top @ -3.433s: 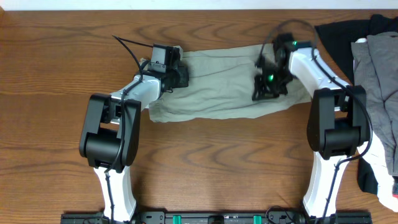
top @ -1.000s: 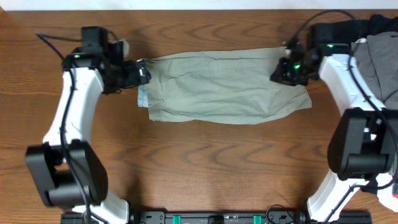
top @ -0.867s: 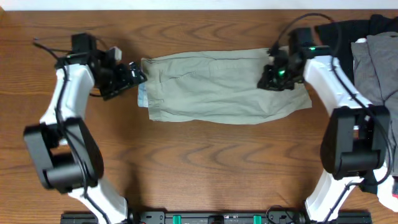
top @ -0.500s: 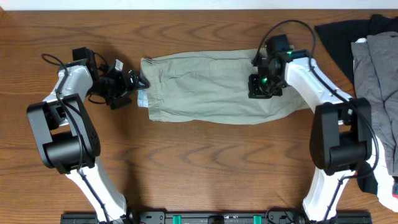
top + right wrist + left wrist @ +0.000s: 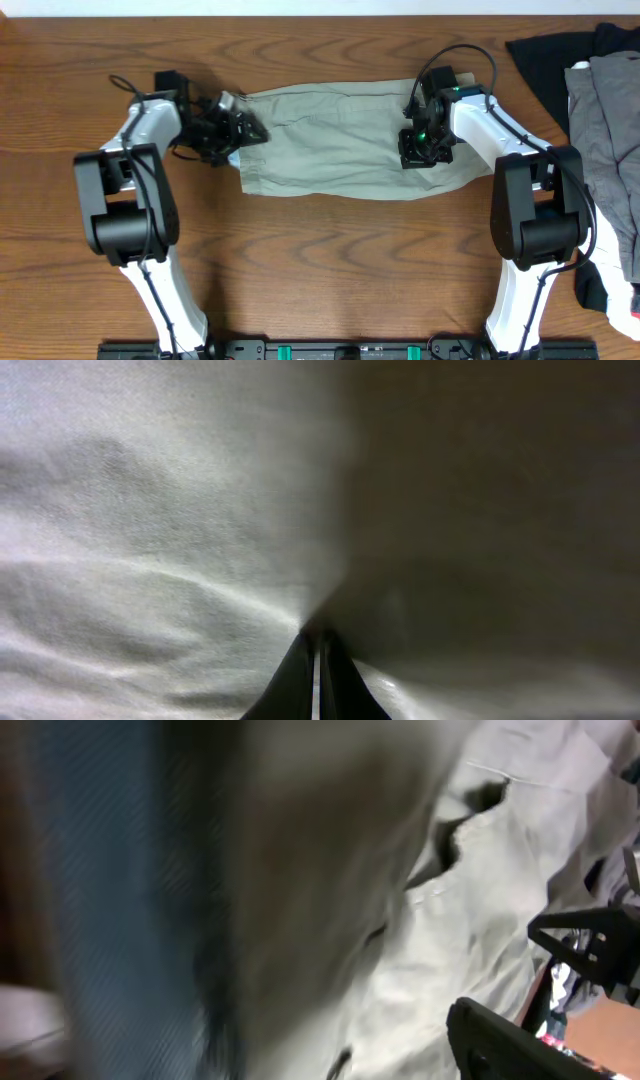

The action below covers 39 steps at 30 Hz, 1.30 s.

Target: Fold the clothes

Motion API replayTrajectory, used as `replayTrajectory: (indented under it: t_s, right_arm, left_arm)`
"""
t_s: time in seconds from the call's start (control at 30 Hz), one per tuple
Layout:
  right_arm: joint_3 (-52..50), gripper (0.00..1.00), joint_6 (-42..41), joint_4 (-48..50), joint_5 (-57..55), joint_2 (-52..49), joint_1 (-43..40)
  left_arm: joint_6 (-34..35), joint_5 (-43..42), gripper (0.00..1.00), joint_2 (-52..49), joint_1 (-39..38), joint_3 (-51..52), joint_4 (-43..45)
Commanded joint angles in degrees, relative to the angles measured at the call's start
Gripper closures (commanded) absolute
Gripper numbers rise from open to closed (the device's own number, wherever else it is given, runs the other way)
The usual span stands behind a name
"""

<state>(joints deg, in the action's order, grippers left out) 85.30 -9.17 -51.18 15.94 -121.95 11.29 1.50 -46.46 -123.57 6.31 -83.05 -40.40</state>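
Across the far middle of the table (image 5: 320,260), the shorts (image 5: 330,140) are seen spread flat from overhead. The left gripper (image 5: 243,130) is at their left edge and the right gripper (image 5: 422,152) is on their right part; both sets of jaws are hidden. A black garment (image 5: 550,55) and a grey garment (image 5: 610,110) are piled together at the right. In the left wrist view much is blurred; pale cloth, a blue strip and black gripper parts are made out, and that gripper's state cannot be told. In the right wrist view the fingers (image 5: 292,688) are pressed together on a pinch of the shorts, creases drawn toward the tips.
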Motion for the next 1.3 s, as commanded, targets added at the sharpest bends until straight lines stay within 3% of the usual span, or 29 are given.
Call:
replayTrajectory:
  t_s: [0.0, 0.1, 0.23, 0.47, 0.7, 0.93, 1.07, 1.27]
  right_arm:
    - [-0.4, 0.96, -0.9, 0.0, -0.7, -0.5, 0.5]
    - [-0.4, 0.97, -0.9, 0.0, -0.7, -0.5, 0.5]
    - [-0.4, 0.97, -0.8, -0.1, -0.7, -0.5, 0.5]
    - [0.7, 0.99, 0.9, -2.4, -0.8, -0.5, -0.4]
    - [6.1, 0.99, 0.9, -7.6, -0.7, 0.9, -3.9]
    - [9.6, 0.99, 0.9, -8.3, -0.7, 3.0, -6.0]
    - [9.9, 0.99, 0.9, -8.6, -0.7, 3.0, -6.0]
    - [9.9, 0.99, 0.9, -9.2, -0.7, 3.0, -6.0]
  left_arm:
    - [-0.4, 4.2, 0.22, -4.7, -3.8, 1.6, 0.3]
    - [-0.3, 6.1, 0.39, -4.7, -5.4, 1.6, 0.4]
    - [0.8, 6.8, 0.73, -4.6, -5.6, 1.5, 0.2]
    - [-0.3, 7.1, 0.94, -0.7, -2.4, 0.5, -4.9]
    - [-5.5, 20.0, 0.94, 7.3, 3.0, -7.9, -21.8]
    - [-6.3, 36.2, 0.94, 12.5, 5.5, -22.9, -36.5]
    - [-7.3, 39.3, 0.94, 12.9, 5.4, -33.4, -41.7]
    - [-8.1, 39.2, 0.94, 12.9, 3.1, -41.4, -42.5]
